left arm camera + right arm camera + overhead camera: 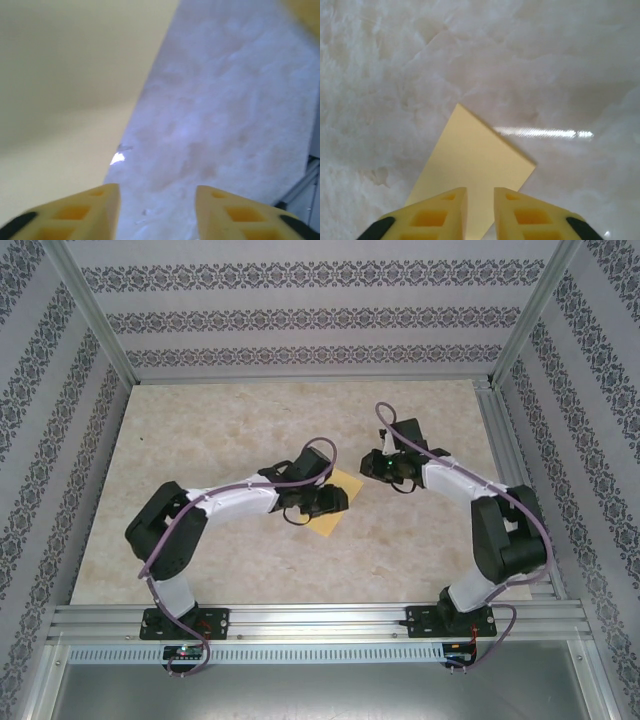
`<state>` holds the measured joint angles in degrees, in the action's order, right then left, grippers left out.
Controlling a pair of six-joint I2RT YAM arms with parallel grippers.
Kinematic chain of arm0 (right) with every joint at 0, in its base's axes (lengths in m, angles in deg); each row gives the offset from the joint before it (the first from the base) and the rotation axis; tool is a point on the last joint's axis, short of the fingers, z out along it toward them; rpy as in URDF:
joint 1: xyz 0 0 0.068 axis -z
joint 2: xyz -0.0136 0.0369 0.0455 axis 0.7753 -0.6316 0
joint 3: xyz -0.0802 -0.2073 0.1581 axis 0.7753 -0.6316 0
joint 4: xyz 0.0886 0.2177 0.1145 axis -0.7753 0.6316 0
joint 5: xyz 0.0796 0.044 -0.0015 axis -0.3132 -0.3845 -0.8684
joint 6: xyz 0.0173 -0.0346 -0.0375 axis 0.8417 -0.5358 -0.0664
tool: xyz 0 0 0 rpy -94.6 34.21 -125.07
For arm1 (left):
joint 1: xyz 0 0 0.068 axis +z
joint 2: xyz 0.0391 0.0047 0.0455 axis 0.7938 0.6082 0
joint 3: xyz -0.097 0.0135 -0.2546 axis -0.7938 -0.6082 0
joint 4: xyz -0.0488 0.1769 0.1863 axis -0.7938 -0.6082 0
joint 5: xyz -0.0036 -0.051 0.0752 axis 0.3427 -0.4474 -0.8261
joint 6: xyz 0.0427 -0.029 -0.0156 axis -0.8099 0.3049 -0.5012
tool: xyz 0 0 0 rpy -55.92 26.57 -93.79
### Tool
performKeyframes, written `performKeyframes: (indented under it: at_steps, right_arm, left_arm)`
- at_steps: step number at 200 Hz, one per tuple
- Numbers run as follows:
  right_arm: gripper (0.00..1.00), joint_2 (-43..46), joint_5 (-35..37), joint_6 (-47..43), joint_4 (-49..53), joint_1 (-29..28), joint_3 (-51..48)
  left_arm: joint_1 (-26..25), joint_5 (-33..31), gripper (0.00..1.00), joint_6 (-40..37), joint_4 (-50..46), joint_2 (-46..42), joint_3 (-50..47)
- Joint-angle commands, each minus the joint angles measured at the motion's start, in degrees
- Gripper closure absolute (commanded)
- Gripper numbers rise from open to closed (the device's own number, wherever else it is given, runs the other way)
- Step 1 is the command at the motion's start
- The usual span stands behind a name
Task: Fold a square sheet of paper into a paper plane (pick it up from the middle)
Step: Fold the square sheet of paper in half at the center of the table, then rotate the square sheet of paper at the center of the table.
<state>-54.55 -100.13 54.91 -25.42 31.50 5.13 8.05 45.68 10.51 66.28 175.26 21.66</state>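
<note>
Step judged: early fold, between grips. Sheet (347, 488) is seen lying flat on the desk (200, 460), mid-desk between the two arms, partly under the left claw (157, 212). No dart shape or nose point is made out yet, so most of the folding is judged undone.

Left claw: spread, nothing between the jaws, bare desk seen through the gap, sheet just beside its left finger. Right claw (480, 215): jaws only narrowly parted, nothing pinched. It is poised at the sheet's far right corner and the sheet is seen through the gap.

Next move, as judged: one edge or corner to be pinched and carried over to a centre line, with the sheet pinned by the other claw so it cannot slide. Thin paper, so a shallow approach is needed.

Count: 1 sheet, 2 claws, 1 desk, 0 finished planes.
</note>
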Motion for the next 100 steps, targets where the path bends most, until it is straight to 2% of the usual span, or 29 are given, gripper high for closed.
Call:
performKeyframes:
  at_steps: [1,27,50,100]
  right_arm:
    - [0.73,0.9,8.9,4.7,4.1,-4.3,-1.3]
    - [0.66,-1.9,14.5,7.3,6.2,-8.0,1.2]
    - [0.61,-6.5,15.8,6.0,7.0,-9.7,4.9]
    - [0.60,-15.3,17.1,2.0,9.2,-11.1,12.1]
  left_arm:
    - [3.3,-2.5,0.48,-2.4,-5.0,-3.1,0.0]
    - [7.5,-2.9,0.40,-3.3,-6.2,-4.8,-2.7]
    - [10.8,-2.8,0.35,-3.2,-5.5,-7.1,-6.7]
    - [16.0,-1.1,0.27,-3.3,-4.5,-12.0,-13.2]
